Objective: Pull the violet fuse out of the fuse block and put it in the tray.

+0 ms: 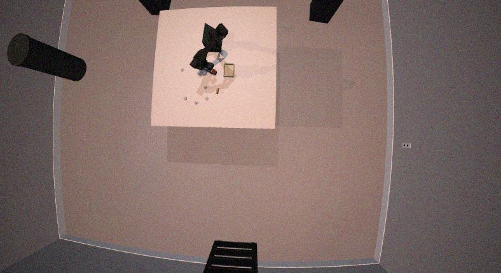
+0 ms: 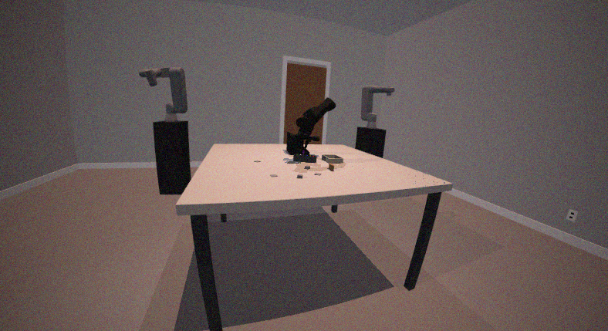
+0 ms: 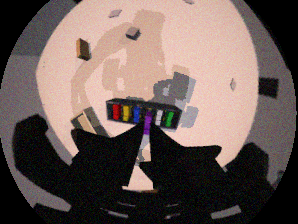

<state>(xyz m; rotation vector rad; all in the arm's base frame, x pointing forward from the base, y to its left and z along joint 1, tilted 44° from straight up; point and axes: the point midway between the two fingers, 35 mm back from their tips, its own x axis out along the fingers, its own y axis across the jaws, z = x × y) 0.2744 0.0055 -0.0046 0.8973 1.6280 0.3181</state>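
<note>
My gripper (image 3: 147,124) is shut on the violet fuse (image 3: 146,123) (image 2: 303,151) and holds it upright above the fuse block (image 3: 145,104) (image 2: 309,159). The fuse's lower end looks clear of its slot, with a small gap. The red fuse (image 3: 116,112) (image 1: 213,71), yellow fuse (image 3: 126,113), blue fuse (image 3: 136,114), white fuse (image 3: 159,117) and green fuse (image 3: 170,119) sit in the block. The tray (image 1: 224,70) (image 2: 333,160) stands beside the block, partly hidden by a finger in the wrist view. In the top view the arm hides the fingertips.
A small brown block (image 1: 217,90) (image 2: 331,167) (image 3: 82,49) stands on the table beyond the tray. Several small grey pieces lie scattered about, one of them a dark cube (image 3: 132,33) (image 1: 205,87) beyond the fuse block. The arm's base (image 1: 212,35) stands behind the block.
</note>
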